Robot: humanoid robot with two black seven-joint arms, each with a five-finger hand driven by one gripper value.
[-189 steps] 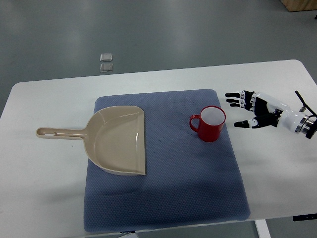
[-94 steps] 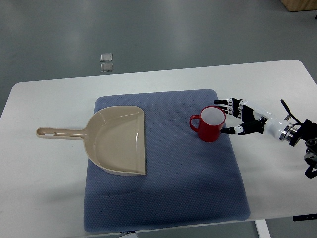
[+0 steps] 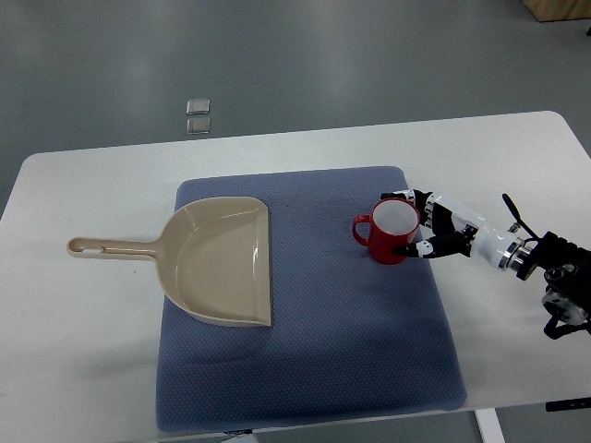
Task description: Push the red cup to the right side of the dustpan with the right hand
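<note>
— Where does the red cup (image 3: 392, 231) stand?

— Upright on the blue-grey mat (image 3: 309, 369), in the mat's right half and toward its far edge. Its inside is white, and its handle sticks out to the picture's left, toward the dustpan (image 3: 222, 260).

— And the dustpan?

— It is beige and lies flat on the left part of the mat. Its straight open edge faces the cup, and its long handle runs off the mat to the left, over the bare white surface (image 3: 83, 369). Cup and dustpan are well apart, with a stretch of bare mat between them.

— What is the right hand (image 3: 434, 227) doing?

— Its arm comes in from the picture's right edge, low over the surface. The hand is at the cup's right side, the side away from the dustpan. The fingers (image 3: 403, 197) are spread and partly curved around the cup's wall: the upper ones lie against the far right part of the rim, and a lower one meets the cup near its base at the right. They press on the cup from the side without closing around it, so the hand holds nothing.

— Anything else in view?

— Beyond the surface, on the grey floor, lie two small pale square things (image 3: 198, 115), one just behind the other. I cannot tell what they are.
</note>
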